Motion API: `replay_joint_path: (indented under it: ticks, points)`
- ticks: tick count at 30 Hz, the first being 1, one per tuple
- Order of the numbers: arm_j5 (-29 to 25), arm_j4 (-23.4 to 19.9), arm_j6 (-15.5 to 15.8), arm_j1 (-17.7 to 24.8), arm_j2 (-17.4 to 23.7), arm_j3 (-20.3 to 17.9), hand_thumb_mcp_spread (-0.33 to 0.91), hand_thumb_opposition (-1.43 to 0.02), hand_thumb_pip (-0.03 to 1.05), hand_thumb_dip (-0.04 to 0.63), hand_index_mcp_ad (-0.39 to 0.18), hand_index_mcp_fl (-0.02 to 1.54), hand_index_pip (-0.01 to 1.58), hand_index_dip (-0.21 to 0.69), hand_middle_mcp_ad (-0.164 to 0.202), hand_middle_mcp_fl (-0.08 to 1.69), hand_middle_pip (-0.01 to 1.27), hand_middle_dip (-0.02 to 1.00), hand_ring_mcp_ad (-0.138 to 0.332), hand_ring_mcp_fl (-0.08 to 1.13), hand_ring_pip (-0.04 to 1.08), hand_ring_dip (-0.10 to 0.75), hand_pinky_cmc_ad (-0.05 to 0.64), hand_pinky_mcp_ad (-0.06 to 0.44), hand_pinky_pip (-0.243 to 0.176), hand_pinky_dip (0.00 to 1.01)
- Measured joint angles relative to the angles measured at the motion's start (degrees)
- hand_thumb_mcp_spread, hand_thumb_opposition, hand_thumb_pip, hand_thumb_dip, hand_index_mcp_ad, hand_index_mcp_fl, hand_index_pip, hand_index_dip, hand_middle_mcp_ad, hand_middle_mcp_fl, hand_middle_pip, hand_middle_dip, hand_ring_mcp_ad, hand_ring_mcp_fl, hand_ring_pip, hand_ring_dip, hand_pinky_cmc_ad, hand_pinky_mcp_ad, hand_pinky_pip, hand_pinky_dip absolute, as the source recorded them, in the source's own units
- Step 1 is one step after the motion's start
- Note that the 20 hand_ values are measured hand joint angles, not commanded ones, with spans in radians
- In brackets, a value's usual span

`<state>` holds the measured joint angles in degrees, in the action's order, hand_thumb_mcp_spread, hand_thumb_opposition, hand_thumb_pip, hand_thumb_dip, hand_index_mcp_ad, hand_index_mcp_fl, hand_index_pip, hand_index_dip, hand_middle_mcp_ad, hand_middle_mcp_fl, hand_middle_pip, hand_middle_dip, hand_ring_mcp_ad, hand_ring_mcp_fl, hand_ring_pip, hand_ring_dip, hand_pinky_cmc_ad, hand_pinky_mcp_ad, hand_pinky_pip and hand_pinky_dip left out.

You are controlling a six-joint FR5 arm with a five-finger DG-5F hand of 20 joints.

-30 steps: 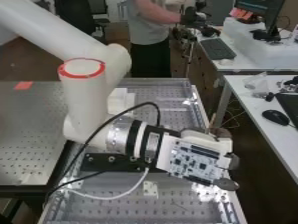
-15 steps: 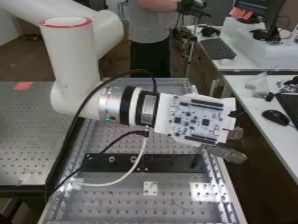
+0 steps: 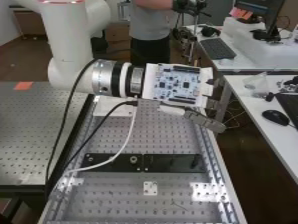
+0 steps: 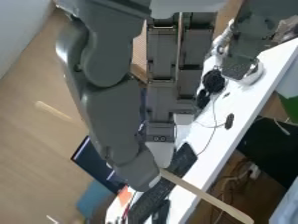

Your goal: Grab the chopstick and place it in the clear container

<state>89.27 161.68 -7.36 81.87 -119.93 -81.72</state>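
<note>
Hand (image 3: 203,120) pinches chopstick (image 4: 206,196), seen in wrist view; high view: circuit board (image 3: 177,85) on hand.

Fingers (image 3: 205,121) farther up the bench (image 3: 120,200), arm (image 3: 70,55) too (black bar (image 3: 174,162) more exposed)

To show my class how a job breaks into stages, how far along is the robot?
The grab looks done: the hand pinches the chopstick, whose other end juts out free. In hand now is that chopstick, held up over the bench. Left, it seems, are placing it in the clear container and letting go; I cannot tell for certain which object is that container.
</note>
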Motion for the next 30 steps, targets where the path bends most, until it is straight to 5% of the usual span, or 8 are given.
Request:
replay_joint_path:
  ticks: [10,30]
  points:
    - [-5.0,0.1,-3.6,7.6,1.2,-4.2,0.82,-1.10,0.42,0.288,-0.239,1.15,0.57,0.365,0.058,1.28,0.27,0.71,0.017,0.65,0.12,0.588,0.367,0.328,0.035,0.17]
    - [-11.0,3.3,-8.7,17.1,1.5,-5.7,0.82,-1.10,0.42,0.288,-0.239,1.15,0.57,0.367,0.058,1.28,0.27,0.72,0.021,0.65,0.12,0.590,0.367,0.328,0.035,0.17]
